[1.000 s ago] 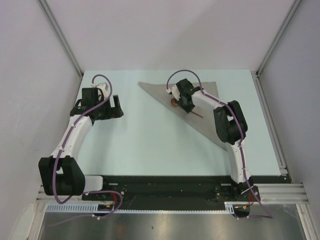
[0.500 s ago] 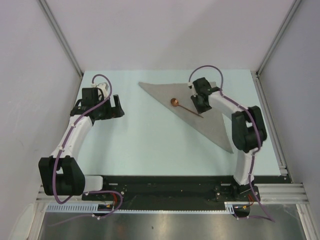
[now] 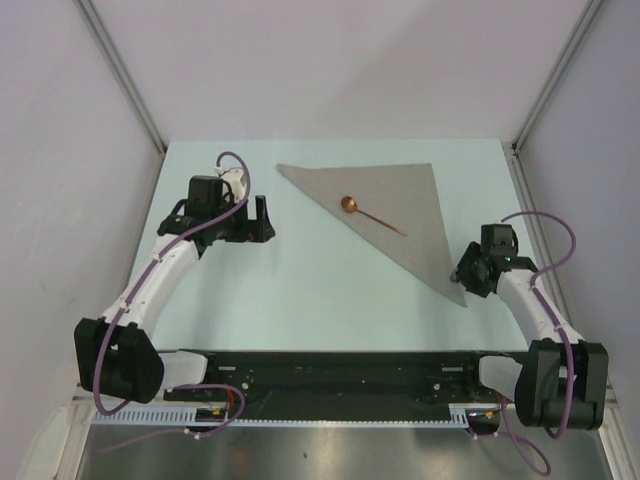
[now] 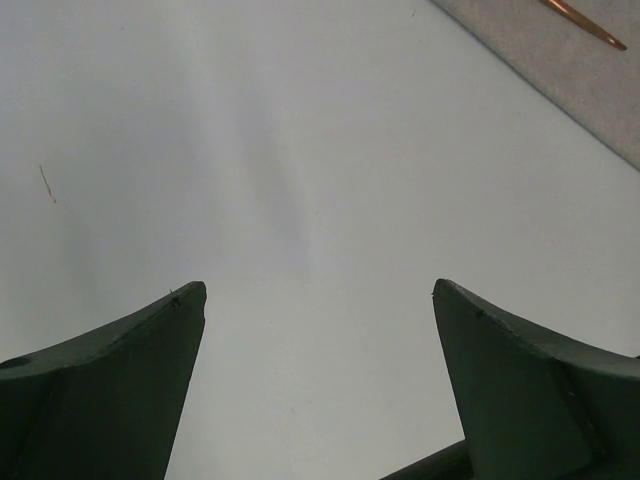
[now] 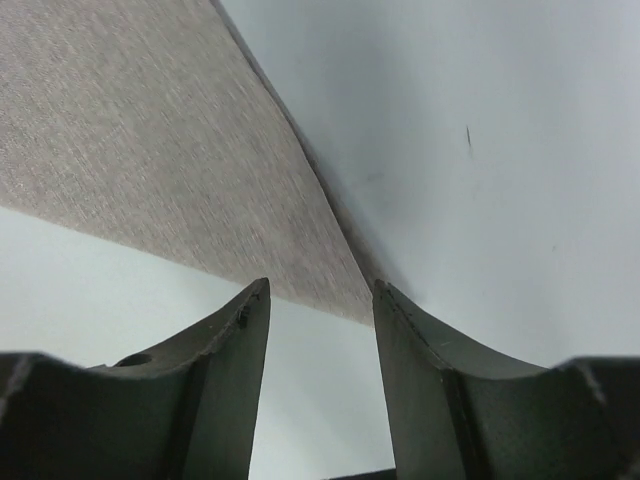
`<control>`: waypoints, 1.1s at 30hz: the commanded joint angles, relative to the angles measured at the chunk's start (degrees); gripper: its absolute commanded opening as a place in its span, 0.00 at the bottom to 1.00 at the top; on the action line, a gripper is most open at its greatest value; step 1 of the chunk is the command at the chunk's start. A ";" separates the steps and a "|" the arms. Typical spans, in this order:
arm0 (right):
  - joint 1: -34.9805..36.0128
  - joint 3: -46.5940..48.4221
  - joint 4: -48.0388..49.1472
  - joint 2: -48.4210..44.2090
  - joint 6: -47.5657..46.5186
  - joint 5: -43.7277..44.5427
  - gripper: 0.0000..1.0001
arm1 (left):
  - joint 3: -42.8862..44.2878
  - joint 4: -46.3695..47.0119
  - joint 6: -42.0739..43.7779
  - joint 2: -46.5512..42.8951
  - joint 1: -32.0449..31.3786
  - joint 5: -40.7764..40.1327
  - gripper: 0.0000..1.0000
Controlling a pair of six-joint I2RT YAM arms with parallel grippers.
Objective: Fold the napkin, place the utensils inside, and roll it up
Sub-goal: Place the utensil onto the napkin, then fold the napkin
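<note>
So far, the napkin (image 3: 400,190) is lying flat on the surface (image 3: 300,300) as a triangle, which I am reading as the fold already made, and the spoon (image 3: 375,218) is resting on top of it, close to the long slanted edge, with its bowl pointing away from my right gripper (image 3: 466,275). I am judging those two steps as done. The rolling is what is left, and nothing in the cloth is curling or lifting yet. I am hovering my right gripper just behind the napkin's near pointed corner. In its own wrist view the fingers are standing apart with nothing between them, and the tip of the cloth (image 5: 130,130) is showing just ahead of the gap. So this gripper is open and is not touching the napkin as far as I can tell. I am keeping my left gripper (image 3: 266,218) spread wide and empty over bare surface. The napkin's slanted edge (image 4: 600,90) and the tip of the spoon handle (image 4: 585,22) are sitting ahead of it and off to its right, well apart from its fingers. I am expecting the roll to need that corner pinched and the cloth turned over the spoon, which could slide out if the cloth is dragged.
</note>
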 commanded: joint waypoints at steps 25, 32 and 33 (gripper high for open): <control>-10.41 -5.98 -2.09 -4.65 8.40 -4.75 0.50 | -0.40 2.17 -1.31 -4.28 -1.47 3.69 1.00; -8.66 -6.24 -2.00 -3.51 9.46 -2.20 0.50 | -0.22 1.82 -1.22 -4.19 -1.48 3.95 1.00; -8.57 -6.24 -1.92 -3.33 9.46 -2.11 0.50 | -0.22 1.82 -1.22 -4.19 -1.48 3.95 1.00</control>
